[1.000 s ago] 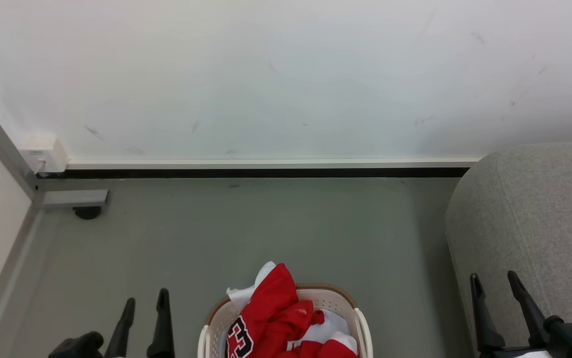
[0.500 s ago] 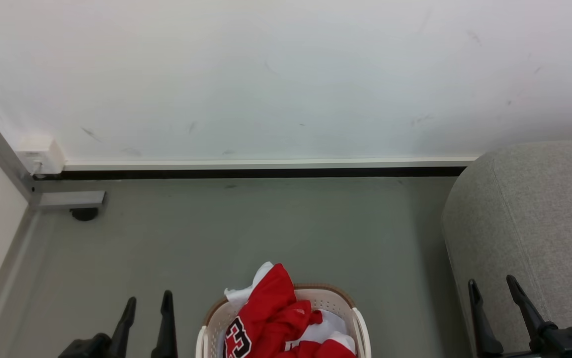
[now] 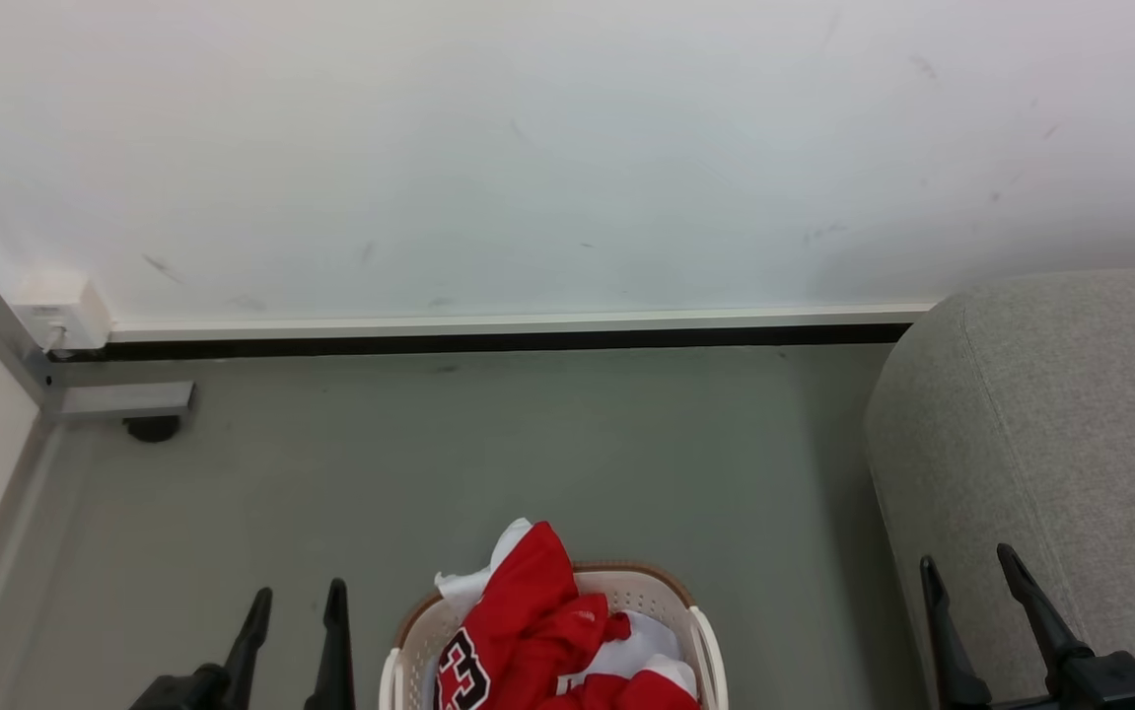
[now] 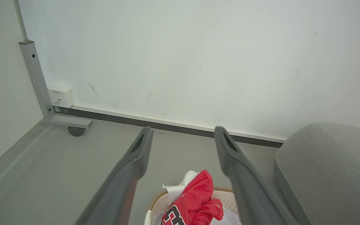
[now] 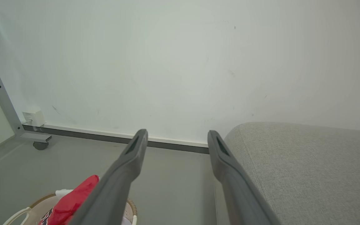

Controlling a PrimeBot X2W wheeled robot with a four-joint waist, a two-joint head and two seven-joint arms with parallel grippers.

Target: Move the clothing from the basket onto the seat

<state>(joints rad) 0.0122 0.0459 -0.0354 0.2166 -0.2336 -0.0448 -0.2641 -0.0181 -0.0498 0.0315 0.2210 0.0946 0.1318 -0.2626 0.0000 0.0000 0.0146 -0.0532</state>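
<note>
Red clothing (image 3: 537,631) with white parts and a black-and-white number is heaped in the white basket (image 3: 661,597) with a brown rim at the bottom centre of the head view. The clothing (image 4: 195,203) and the basket (image 4: 222,192) lie low between my left fingers in the left wrist view. The clothing (image 5: 73,200) and the basket (image 5: 36,203) sit at the lower left of the right wrist view. The grey seat (image 3: 1060,444) stands at the right. My left gripper (image 3: 296,597) is open left of the basket. My right gripper (image 3: 961,557) is open in front of the seat (image 5: 308,168).
A white wall with a dark baseboard (image 3: 488,340) closes the far side. A metal frame leg (image 3: 118,399) on a castor and a white socket box (image 3: 59,311) stand at the far left. Grey floor (image 3: 528,454) lies between the basket and the wall.
The whole head picture has shifted slightly left and tilted a little, so the camera has moved. Both grippers sit a little lower in it and stay open. The clothing rests unmoved in the basket.
</note>
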